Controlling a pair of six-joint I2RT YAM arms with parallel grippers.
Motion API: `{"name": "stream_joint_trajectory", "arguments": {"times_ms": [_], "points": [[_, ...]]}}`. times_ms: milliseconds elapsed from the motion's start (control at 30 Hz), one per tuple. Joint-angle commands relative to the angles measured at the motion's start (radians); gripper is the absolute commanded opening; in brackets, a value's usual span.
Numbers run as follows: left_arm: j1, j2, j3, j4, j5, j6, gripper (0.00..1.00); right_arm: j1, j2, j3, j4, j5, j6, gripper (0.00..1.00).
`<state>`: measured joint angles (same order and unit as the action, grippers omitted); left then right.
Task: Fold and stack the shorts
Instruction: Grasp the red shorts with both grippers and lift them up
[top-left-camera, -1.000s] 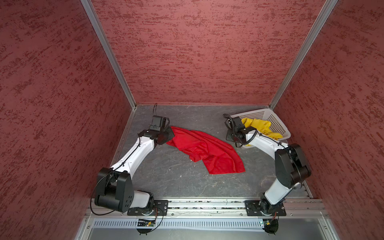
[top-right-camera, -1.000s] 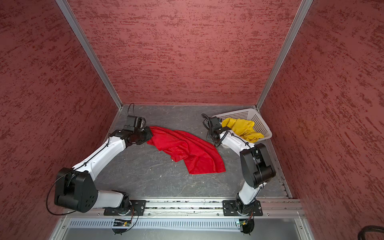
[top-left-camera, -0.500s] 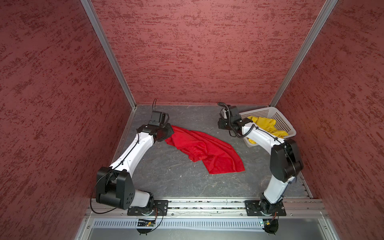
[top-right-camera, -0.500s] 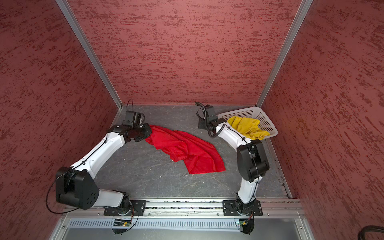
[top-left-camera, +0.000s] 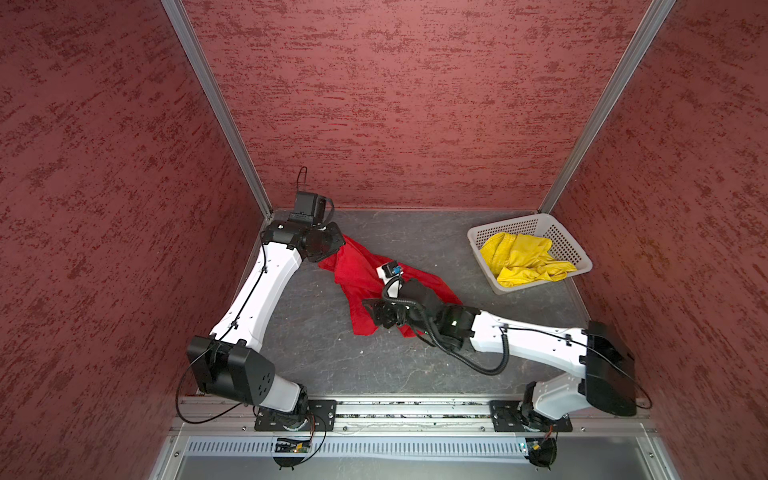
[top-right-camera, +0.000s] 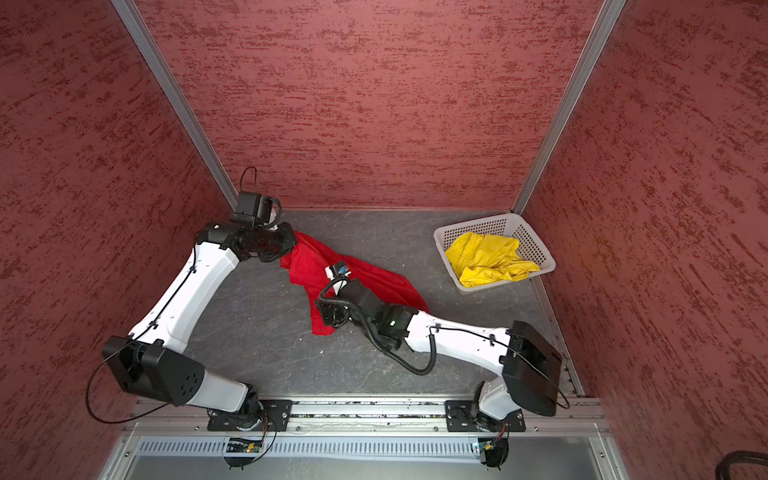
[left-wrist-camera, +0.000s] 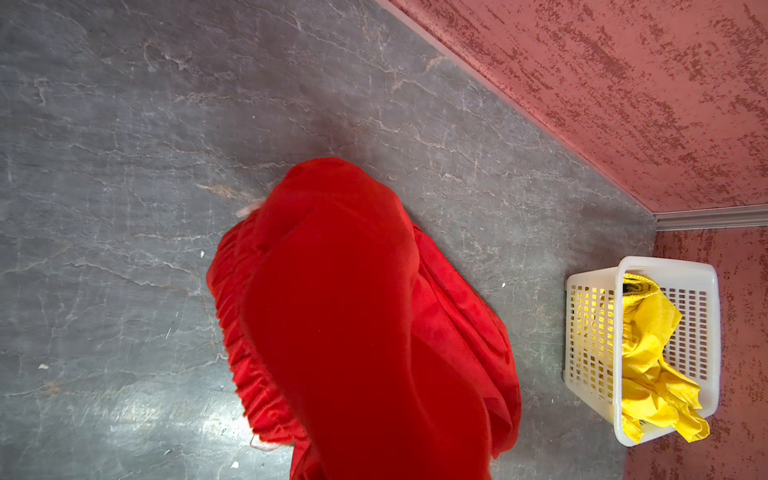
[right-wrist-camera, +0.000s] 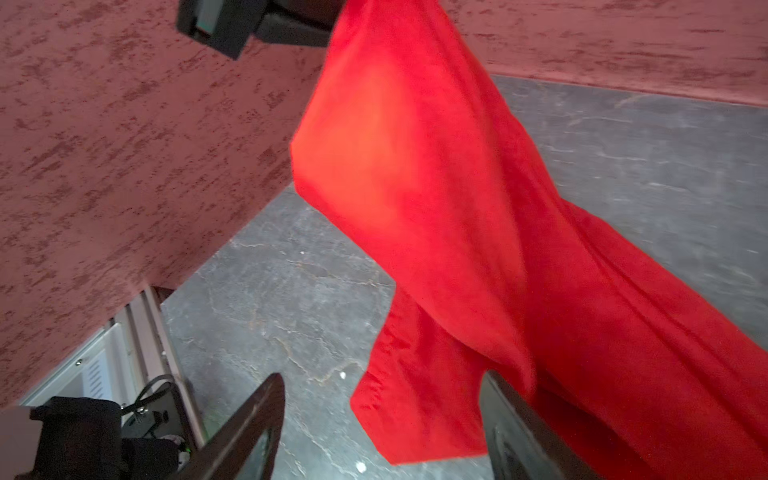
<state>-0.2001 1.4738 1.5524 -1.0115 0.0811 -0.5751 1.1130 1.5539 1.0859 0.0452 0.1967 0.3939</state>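
Left gripper (top-left-camera: 337, 245) (top-right-camera: 291, 246) is closed, pinching one end of the red shorts (top-left-camera: 357, 270) (top-right-camera: 307, 266) up off the table (top-left-camera: 307, 345) near the back left corner. Its fingers are hidden behind the wrist body in both top views and buried under cloth in the left wrist view. The right wrist view shows the fabric hanging straight down from it. The rest of the red shorts trails from there toward mid-table and runs under the right arm. The gathered waistband edge shows in the left wrist view. Right gripper (right-wrist-camera: 382, 376) (top-left-camera: 376, 316) overlaps the near part of that cloth in both top views and is aimed toward the left wall. Its jaws are spread wide with nothing clamped. One finger (right-wrist-camera: 257, 415) is bare, a fold of red rests against the tip of its mate, and a loose corner hangs in the gap unpinched. Yellow shorts (top-left-camera: 521, 259) (left-wrist-camera: 648, 353) are bunched in the basket (top-left-camera: 513, 226) (left-wrist-camera: 590, 340) at the back right corner, well apart from both grippers, with a bit lapping over the rim.
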Motion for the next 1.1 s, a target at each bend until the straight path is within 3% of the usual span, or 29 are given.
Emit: {"name": "stream_joint_trajectory", "arguments": {"times_ms": [0,167,233,267,367,400,567,667,833,1067], "points": [[-0.004,-0.049,0.018,-0.043,0.035,-0.015,0.0,-0.009,0.094,0.056,0.139,0.078,0.015,0.78],[-0.007,-0.08,0.018,-0.066,0.058,-0.014,0.0,-0.024,0.257,0.21,0.145,0.158,-0.017,0.81],[-0.005,-0.094,0.023,-0.072,0.069,-0.011,0.0,-0.072,0.271,0.214,0.152,0.158,0.03,0.74],[-0.004,-0.1,0.03,-0.079,0.072,-0.006,0.0,-0.113,0.259,0.195,0.165,0.133,0.071,0.65],[0.007,-0.11,0.072,-0.105,0.056,0.018,0.0,-0.254,0.186,0.12,0.208,0.012,0.168,0.13],[0.013,-0.109,0.092,-0.111,0.041,0.026,0.0,-0.294,0.155,0.108,0.193,0.0,0.177,0.02],[0.029,-0.103,0.187,-0.089,0.03,0.061,0.0,-0.401,0.001,0.125,0.097,0.0,0.093,0.0],[0.017,-0.101,0.25,-0.044,0.086,0.106,0.0,-0.425,-0.073,0.195,0.004,0.015,0.015,0.0],[-0.007,-0.111,0.358,-0.028,0.084,0.155,0.0,-0.443,-0.167,0.334,-0.148,0.055,-0.088,0.0],[-0.011,-0.158,0.409,0.054,0.265,0.137,0.0,-0.445,-0.239,0.526,-0.282,0.173,-0.215,0.0]]}}
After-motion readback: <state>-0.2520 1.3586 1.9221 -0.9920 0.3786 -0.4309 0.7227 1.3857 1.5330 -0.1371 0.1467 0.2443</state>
